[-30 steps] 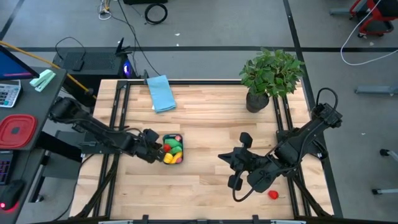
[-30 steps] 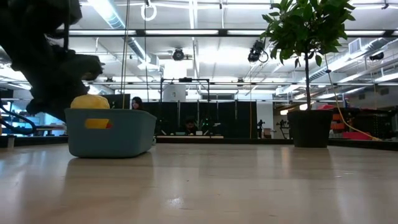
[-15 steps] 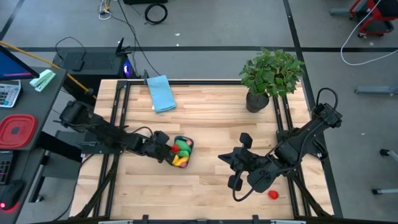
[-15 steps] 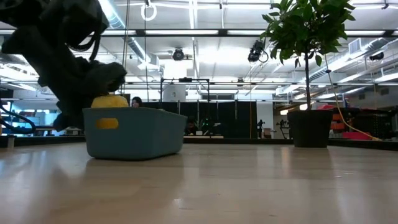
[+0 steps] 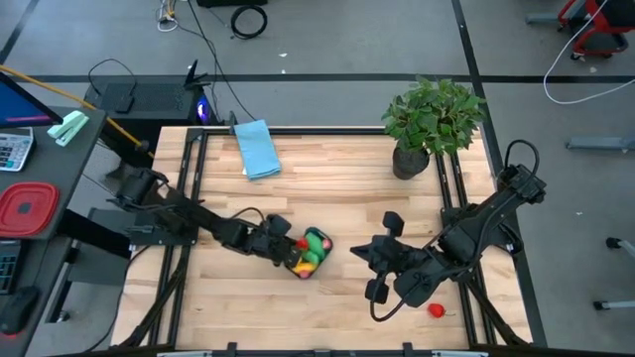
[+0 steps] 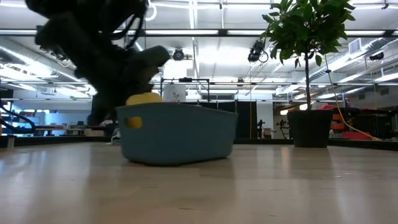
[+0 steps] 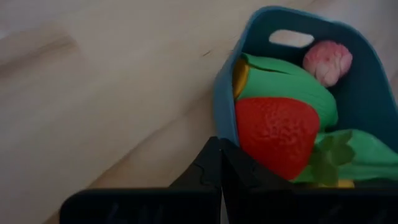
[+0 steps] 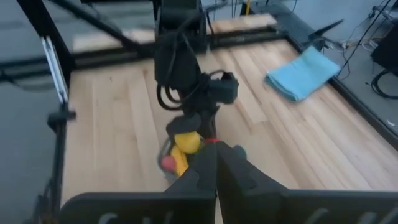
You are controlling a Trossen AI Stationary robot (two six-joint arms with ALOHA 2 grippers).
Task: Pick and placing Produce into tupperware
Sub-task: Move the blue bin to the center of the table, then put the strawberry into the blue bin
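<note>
**tub nearly filled; one red piece left on the worktop**

high view: the teal tupperware (image 5: 309, 255) sits near the middle of the worktop (image 5: 337, 188), toward its front edge. it holds most of the produce: a strawberry (image 7: 277, 134), green pieces (image 7: 292, 90), a pink piece (image 7: 328, 61) and a yellow piece (image 6: 143, 99) showing above the rim. the left hand (image 5: 281, 248) is clenched, its tips at the tub's near wall; whether they pinch the rim or only press against it cannot be told. the right hand (image 5: 376, 270), also clenched and empty, waits toward the front right corner. one small red piece (image 5: 435, 310) lies just beside the right arm near that corner, outside the tub. judged state: filling largely done; that red piece still to go in. the potted plant (image 5: 429, 121) and blue cloth (image 5: 257, 148) stand by the far edge.
</note>
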